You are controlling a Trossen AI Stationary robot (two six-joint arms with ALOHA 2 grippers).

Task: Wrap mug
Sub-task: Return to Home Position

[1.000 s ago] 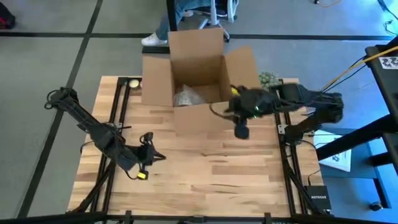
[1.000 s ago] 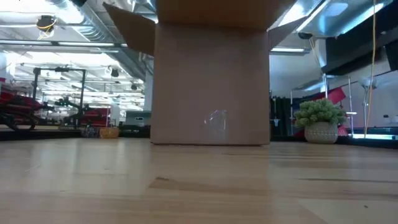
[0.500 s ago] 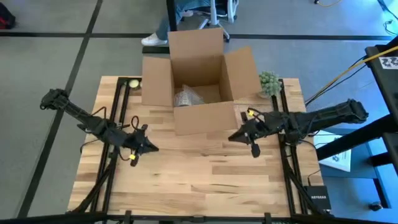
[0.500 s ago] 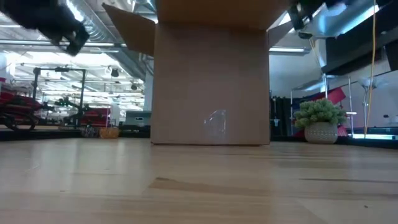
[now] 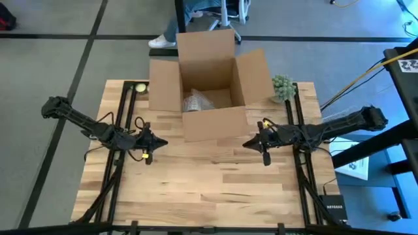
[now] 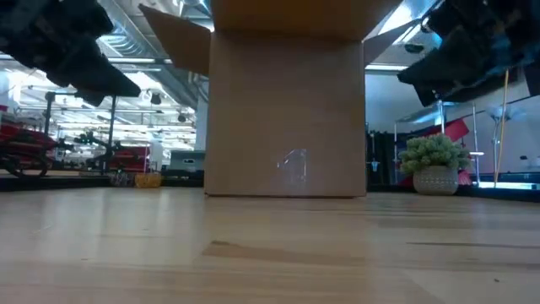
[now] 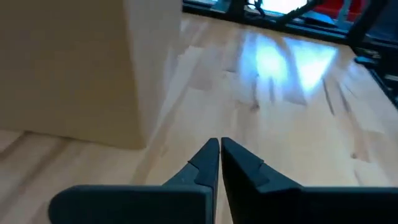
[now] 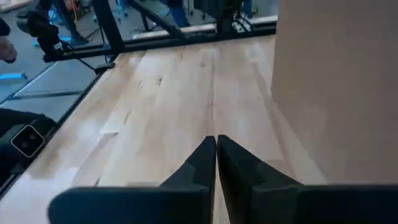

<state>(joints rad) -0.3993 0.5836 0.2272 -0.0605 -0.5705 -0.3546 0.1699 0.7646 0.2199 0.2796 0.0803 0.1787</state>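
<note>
The wrapped mug [image 5: 194, 102] lies as a pale bubble-wrap bundle on the floor of the cardboard box [image 5: 210, 124], in the box's lower-left corner as the high view shows it; the mug itself cannot be made out through the wrap. The box stands with all four flaps open at the upper centre of the high view, on the far edge of the wooden table [image 5: 209, 186]. In the low view its front wall fills the centre of the frame and carries a small patch of clear tape [image 6: 294, 165]. The left gripper [image 5: 160, 141] sits at centre left of the high view, just below the box's lower-left corner, over bare table and clear of the box. Its fingers [image 7: 205, 165] are pressed together with nothing between them. The right gripper [image 5: 246, 144] sits at centre right, just below the box's lower-right corner, pointing toward the left gripper. Its fingers [image 8: 200, 163] are likewise closed and empty. Both arms extend outward to the table's side edges. A small potted plant [image 5: 282, 87] stands at the upper right of the table, beside the box's right flap. A small round yellowish object [image 5: 139, 87] lies at the table's upper left corner. A person's shoe [image 5: 160, 42] shows on the floor at the top of the frame.
</note>
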